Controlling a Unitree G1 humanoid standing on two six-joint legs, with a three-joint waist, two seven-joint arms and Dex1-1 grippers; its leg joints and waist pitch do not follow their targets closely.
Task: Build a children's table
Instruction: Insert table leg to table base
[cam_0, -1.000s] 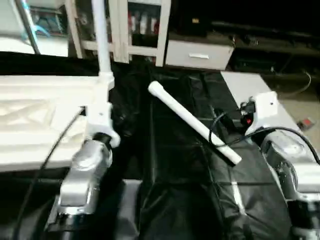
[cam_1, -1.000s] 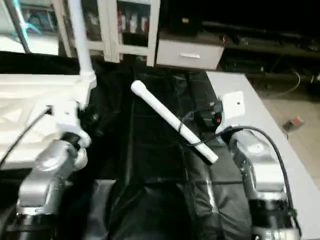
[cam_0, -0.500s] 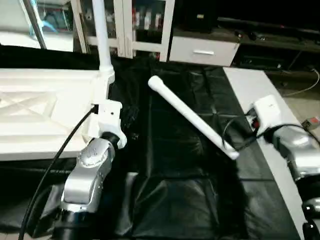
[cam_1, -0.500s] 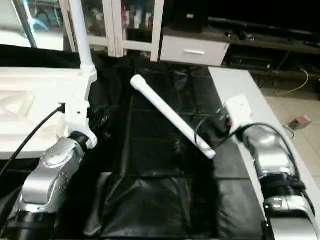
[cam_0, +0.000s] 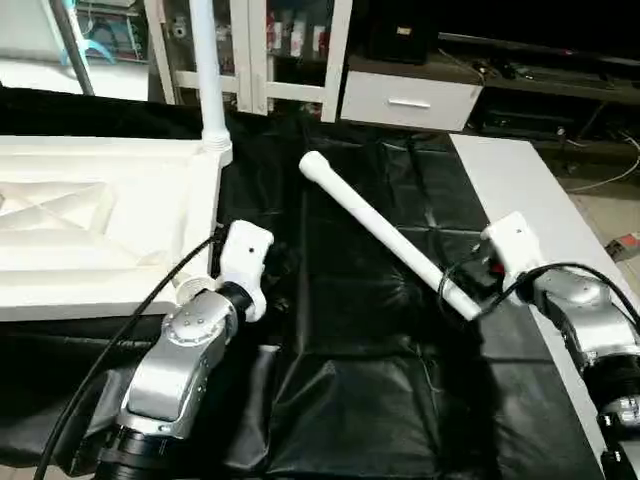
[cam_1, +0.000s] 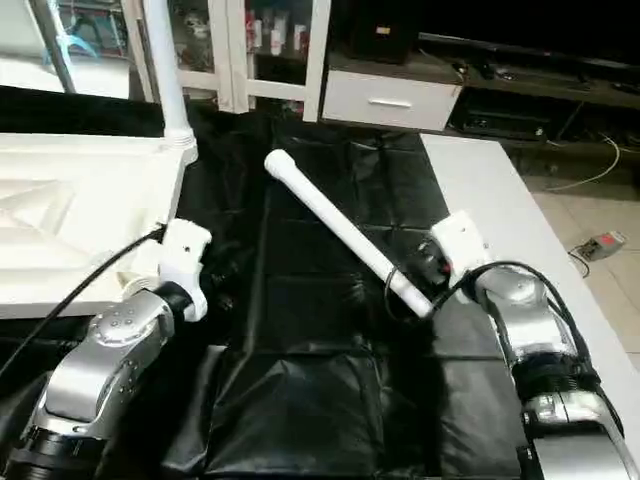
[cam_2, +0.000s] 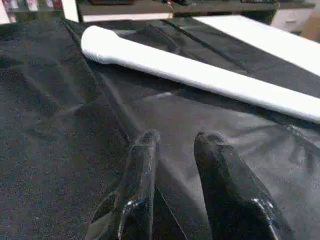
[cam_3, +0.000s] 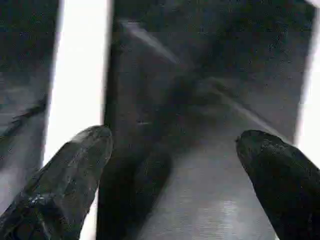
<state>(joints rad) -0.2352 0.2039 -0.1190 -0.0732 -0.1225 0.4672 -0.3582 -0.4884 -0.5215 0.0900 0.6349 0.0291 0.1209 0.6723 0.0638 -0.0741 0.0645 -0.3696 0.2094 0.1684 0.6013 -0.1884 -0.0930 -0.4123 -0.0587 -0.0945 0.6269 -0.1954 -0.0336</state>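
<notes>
The children's table's white tabletop (cam_0: 100, 215) lies upside down at the left, ribs up. One white leg (cam_0: 207, 70) stands upright in its far-right corner socket. A second leg (cam_0: 380, 235) lies slantwise on the black cloth, thick end far, thin end near the right. My left gripper (cam_2: 174, 145) hovers low over the cloth just right of the tabletop's edge, its fingers a narrow gap apart with nothing between them. My right gripper (cam_0: 476, 282) stands wide open at the loose leg's thin end; in the right wrist view the leg (cam_3: 82, 65) runs beside one finger (cam_3: 75, 170).
The black cloth (cam_0: 350, 390) covers the work table, with a bare white surface (cam_0: 515, 180) along its right side. A white shelf unit and drawer (cam_0: 405, 100) stand at the back. A black cable (cam_0: 120, 330) loops from my left arm.
The camera has lifted and tilted. My left gripper has drawn back from the tabletop corner, toward me and rightward. My right gripper has come closer to the loose leg's thin end.
</notes>
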